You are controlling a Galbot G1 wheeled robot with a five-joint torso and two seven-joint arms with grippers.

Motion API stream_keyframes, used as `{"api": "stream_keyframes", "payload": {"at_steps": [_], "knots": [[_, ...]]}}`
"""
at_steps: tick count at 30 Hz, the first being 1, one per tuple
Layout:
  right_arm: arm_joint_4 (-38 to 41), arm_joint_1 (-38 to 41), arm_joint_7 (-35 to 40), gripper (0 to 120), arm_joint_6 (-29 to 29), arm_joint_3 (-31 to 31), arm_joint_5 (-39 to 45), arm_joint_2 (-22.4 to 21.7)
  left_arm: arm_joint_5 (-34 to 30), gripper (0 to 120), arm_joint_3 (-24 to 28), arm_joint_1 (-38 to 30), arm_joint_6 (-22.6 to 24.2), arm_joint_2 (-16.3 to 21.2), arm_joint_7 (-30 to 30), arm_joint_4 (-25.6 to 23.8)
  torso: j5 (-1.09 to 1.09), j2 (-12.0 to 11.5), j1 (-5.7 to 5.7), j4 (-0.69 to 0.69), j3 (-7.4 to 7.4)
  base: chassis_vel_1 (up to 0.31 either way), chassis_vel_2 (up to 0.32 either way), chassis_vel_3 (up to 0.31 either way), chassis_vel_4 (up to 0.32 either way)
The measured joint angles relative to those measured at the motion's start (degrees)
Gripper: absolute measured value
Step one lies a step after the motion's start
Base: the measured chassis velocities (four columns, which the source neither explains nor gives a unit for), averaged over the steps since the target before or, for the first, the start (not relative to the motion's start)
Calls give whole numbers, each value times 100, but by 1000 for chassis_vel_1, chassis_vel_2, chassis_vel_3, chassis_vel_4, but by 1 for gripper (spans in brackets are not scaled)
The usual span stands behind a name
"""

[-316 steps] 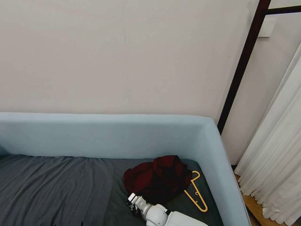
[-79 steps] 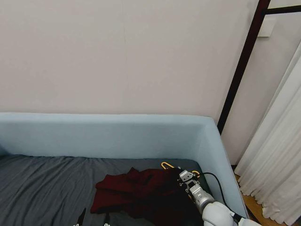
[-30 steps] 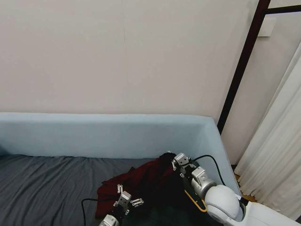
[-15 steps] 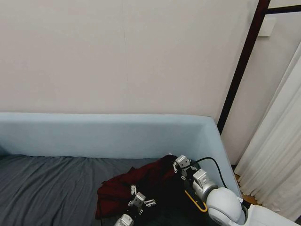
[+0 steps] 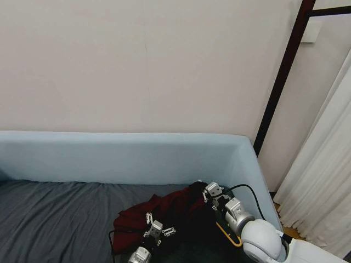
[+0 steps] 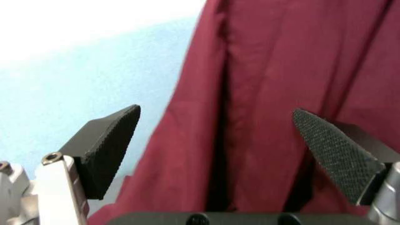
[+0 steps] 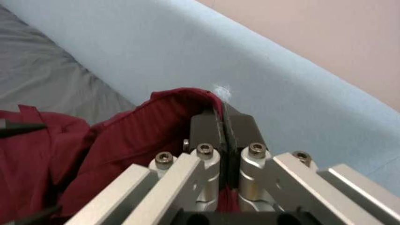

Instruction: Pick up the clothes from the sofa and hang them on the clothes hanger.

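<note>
While my right claw pinches a raised fold of the dark red garment, its two fingers are pressed flat together. My right wrist camera shows the hem of the cloth caught between them. That fold stands up off the seat, close under the pale blue back of the sofa and toward its right-hand corner. From the middle of the garment, this claw sits at about two o'clock.

From the pinched fold, the rest of the garment trails off toward eight o'clock. It lies in loose creases over the grey seat cushion.

My left claw is at roughly six o'clock from the garment's middle, low over the cloth. Its fingers are spread wide and grip nothing. In my left wrist camera the two black ribbed pads stand on either side of a stretch of red cloth with a long crease running through it. Whether the tips touch the cloth I cannot tell from this angle.

A yellow hanger lies on the seat at about four o'clock from the garment. It is just beside my right arm and partly hidden behind it.

Beyond the sofa, at two o'clock in my head camera, a dark upright pole stands against the wall. A white curtain hangs at three to four o'clock.
</note>
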Motion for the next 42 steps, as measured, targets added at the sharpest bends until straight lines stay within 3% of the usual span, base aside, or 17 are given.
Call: {"api": "stream_keyframes", "payload": {"at_steps": [13, 24, 42], "knots": [[-37, -43, 13, 0, 10, 33, -71, -43, 140, 93, 112, -56, -12, -94, 28, 139, 1, 0, 0, 0, 0, 0, 0, 0, 0], [-60, -84, 18, 0, 31, 52, -129, -103, 184, 93, 206, -221, -74, -418, 25, 445, 1, 0, 0, 0, 0, 0, 0, 0, 0], [-82, -222, -3, 0, 76, 149, -204, -138, 205, 93, -124, -251, -90, -417, -16, 414, 0, 0, 0, 0, 0, 0, 0, 0, 0]]}}
